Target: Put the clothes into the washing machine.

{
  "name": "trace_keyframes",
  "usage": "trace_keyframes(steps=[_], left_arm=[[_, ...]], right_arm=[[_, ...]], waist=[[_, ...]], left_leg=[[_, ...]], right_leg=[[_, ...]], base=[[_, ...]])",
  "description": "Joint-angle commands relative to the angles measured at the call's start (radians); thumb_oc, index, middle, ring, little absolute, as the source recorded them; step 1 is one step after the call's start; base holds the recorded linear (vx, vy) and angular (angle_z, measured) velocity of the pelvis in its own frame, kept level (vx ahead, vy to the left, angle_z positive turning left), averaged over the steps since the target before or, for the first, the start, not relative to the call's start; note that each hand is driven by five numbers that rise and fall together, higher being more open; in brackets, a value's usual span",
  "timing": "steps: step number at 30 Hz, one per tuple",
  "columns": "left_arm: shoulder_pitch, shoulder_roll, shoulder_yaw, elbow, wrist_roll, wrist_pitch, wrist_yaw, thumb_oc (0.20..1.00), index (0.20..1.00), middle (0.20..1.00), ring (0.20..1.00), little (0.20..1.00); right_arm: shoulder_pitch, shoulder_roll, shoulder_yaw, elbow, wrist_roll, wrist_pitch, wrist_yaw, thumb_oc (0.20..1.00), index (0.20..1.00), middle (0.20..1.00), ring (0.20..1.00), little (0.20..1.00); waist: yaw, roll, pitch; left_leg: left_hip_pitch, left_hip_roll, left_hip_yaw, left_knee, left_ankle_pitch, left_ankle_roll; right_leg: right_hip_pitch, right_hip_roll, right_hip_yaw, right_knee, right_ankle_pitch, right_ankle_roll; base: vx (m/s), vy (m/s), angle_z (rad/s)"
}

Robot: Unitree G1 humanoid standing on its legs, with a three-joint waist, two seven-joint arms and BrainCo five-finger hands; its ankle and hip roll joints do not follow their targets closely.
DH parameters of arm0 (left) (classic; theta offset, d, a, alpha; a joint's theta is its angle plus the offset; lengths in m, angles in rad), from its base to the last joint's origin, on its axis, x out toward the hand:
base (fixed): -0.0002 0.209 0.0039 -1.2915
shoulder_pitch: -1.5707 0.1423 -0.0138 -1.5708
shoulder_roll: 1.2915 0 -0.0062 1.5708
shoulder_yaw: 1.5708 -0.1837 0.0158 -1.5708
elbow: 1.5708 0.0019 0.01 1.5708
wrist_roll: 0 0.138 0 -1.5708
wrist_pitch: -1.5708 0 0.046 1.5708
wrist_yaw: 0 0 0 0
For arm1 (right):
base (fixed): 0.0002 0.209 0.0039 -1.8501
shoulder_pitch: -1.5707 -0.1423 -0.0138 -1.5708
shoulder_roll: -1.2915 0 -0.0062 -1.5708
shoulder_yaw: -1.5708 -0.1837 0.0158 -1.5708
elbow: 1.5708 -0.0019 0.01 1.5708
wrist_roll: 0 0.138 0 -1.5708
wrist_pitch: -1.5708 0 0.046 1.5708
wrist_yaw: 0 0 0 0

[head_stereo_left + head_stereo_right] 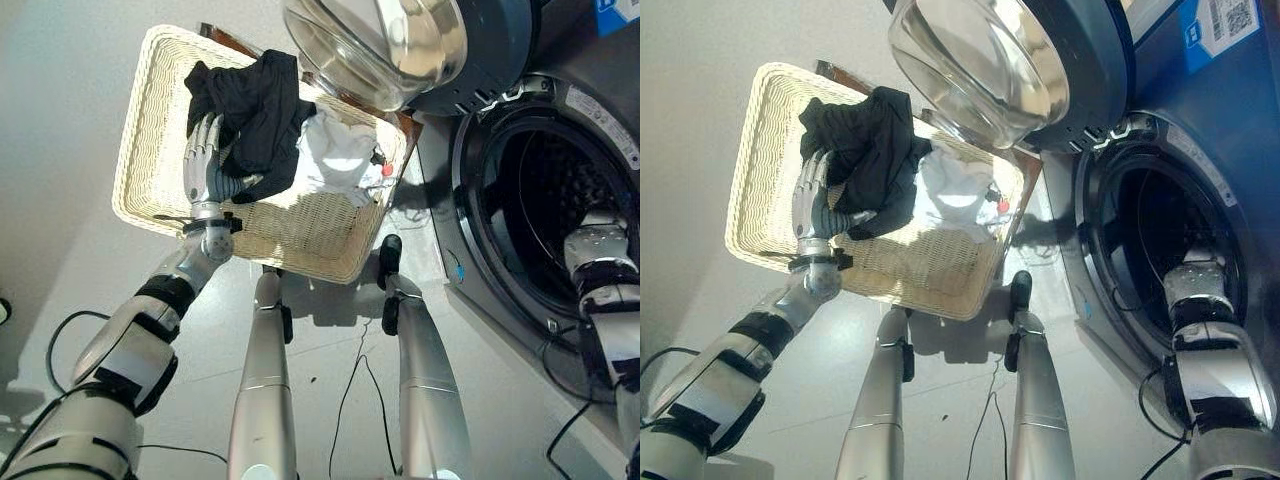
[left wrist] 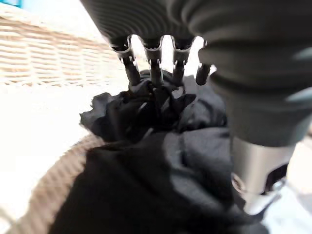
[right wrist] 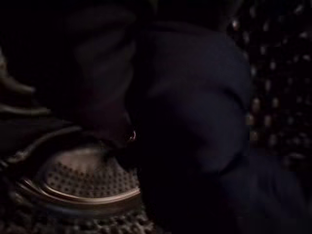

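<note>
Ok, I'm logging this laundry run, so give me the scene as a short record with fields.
left hand: in the wicker basket, fingers open against the black garment
right hand: reached into the washing machine drum, fingers hidden in the dark
white garment: in the basket, beside the black one
washer door: swung open above the basket
step status: black and white garments not yet loaded

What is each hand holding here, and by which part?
The left hand holds nothing yet; its open fingers rest against a fold of the black garment, in the wicker basket. The right arm reaches into the washing machine; its hold cannot be told.
</note>
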Motion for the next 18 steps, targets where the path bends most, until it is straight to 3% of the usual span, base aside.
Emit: trace_keyframes(steps=[1,2,11,18], left_arm=[[-0.051,-0.003,0.024,0.055,0.007,-0.008,-0.02,1.0,1.0,1.0,1.0,1.0],[-0.077,0.007,0.009,0.105,0.02,-0.024,-0.042,1.0,1.0,1.0,1.0,1.0],[-0.163,0.015,-0.042,0.188,0.041,-0.041,-0.071,1.0,1.0,1.0,1.0,1.0],[-0.216,0.001,-0.074,0.194,0.058,-0.036,-0.059,1.0,1.0,1.0,1.0,1.0]], right_arm=[[-0.009,-0.096,-0.059,0.0,-0.077,-0.133,-0.039,0.2,0.2,0.2,0.2,0.2],[-0.012,-0.129,-0.066,0.067,-0.056,-0.076,0.01,1.0,1.0,1.0,1.0,1.0],[-0.034,-0.132,-0.03,0.22,-0.025,0.043,0.03,1.0,1.0,1.0,1.0,1.0],[-0.036,-0.089,0.01,0.235,-0.074,0.09,0.012,1.0,1.0,1.0,1.0,1.0]], waist=[[-0.001,-0.057,-0.021],[-0.003,-0.062,-0.021],[-0.001,-0.063,-0.021],[-0.002,-0.069,-0.021]], left_leg=[[0.009,-0.1,0.045,0.069,-0.061,0.082],[0.015,-0.101,0.041,0.07,-0.063,0.084],[0.004,-0.111,0.034,0.062,-0.05,0.092],[0.002,-0.113,0.033,0.059,-0.051,0.093]], right_leg=[[0.074,0.058,-0.082,-0.179,0.167,0.055],[0.081,0.057,-0.082,-0.179,0.165,0.054],[0.072,0.052,-0.093,-0.185,0.178,0.051],[0.073,0.052,-0.097,-0.191,0.181,0.054]], base=[[0.01,-0.014,-0.07],[0.0,0.0,0.0],[0.01,-0.005,0.02],[0.0,0.0,0.0]])
